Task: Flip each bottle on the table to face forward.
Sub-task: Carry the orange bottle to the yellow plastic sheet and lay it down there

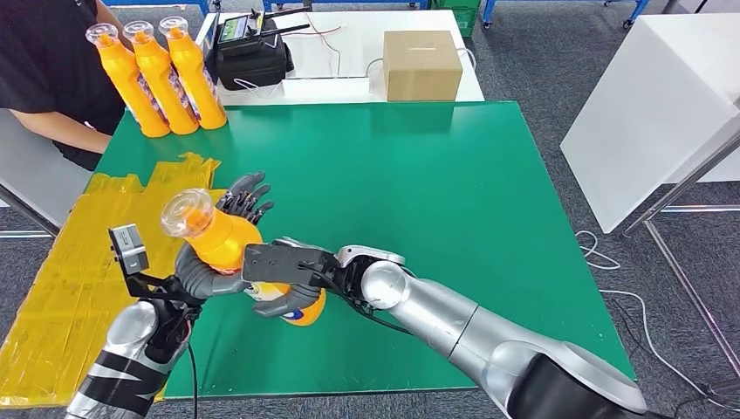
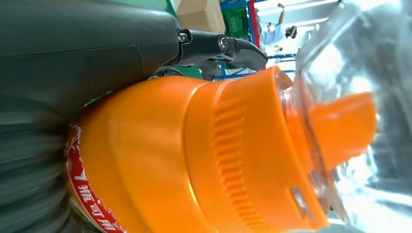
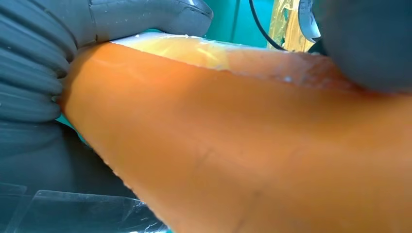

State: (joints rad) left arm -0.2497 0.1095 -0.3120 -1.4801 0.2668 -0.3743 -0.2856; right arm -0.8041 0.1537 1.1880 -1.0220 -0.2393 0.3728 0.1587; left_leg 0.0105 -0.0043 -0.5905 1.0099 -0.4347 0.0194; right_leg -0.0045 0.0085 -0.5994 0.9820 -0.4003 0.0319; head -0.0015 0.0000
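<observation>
Both hands are gripping one orange plastic bottle with a clear domed cap (image 1: 229, 247) above the green table (image 1: 419, 201), toward its seven o'clock corner: the left hand (image 1: 214, 262) is wrapping its upper body, the right hand (image 1: 288, 278) its lower part. Three matching orange bottles (image 1: 166, 78) are standing upright together at eleven o'clock.

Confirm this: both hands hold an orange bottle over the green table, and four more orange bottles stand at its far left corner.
Not four. The head view shows three bottles standing at the far left corner of the green table. The rest holds: the left hand and right hand both grip the orange bottle.
</observation>
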